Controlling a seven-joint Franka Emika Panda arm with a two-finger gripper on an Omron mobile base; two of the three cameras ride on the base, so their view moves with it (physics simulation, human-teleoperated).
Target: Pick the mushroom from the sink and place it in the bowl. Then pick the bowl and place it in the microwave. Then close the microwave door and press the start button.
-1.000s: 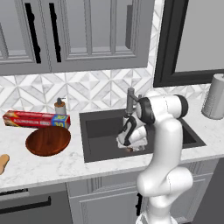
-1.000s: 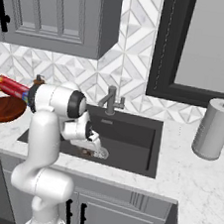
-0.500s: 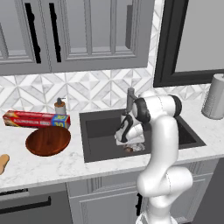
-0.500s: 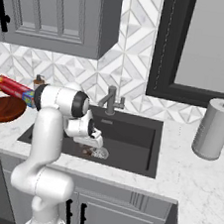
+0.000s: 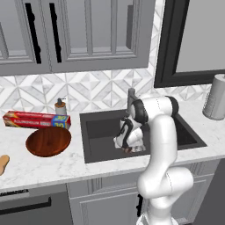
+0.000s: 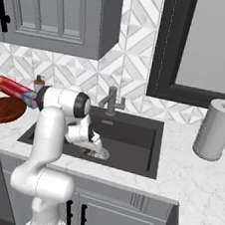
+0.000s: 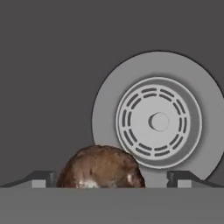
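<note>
Marble counter and grey cabinets frame a simulated kitchen where, low at the center of the left base view, the white arm has sunk a little deeper into the sink [image 5: 99, 132] over the past second, its gripper [image 5: 127, 148] now close above the basin floor. In the hand view the mushroom [image 7: 101, 168] sits at the bottom center between 2 dark fingertips [image 7: 39, 178] that stand wide apart and grip nothing; the round silver drain [image 7: 158, 121] lies just beyond it, toward the upper right. That descent suggests the first pick is about to be made, with the jaws straddling the mushroom and ready to close.

Farther left in the left base view, the bowl [image 5: 48, 141] waits on the counter, close beside the sink, with a red and blue foil box [image 5: 36, 119] just behind it.

The lower half of the mushroom is cut off at the bottom of the hand view, but the gaps beside it show that the fingertips do not touch it. From both base views the arm's own gripper covers part of the mushroom. The faucet [image 6: 111, 100] stands at the sink's back edge in the right base view.
</note>
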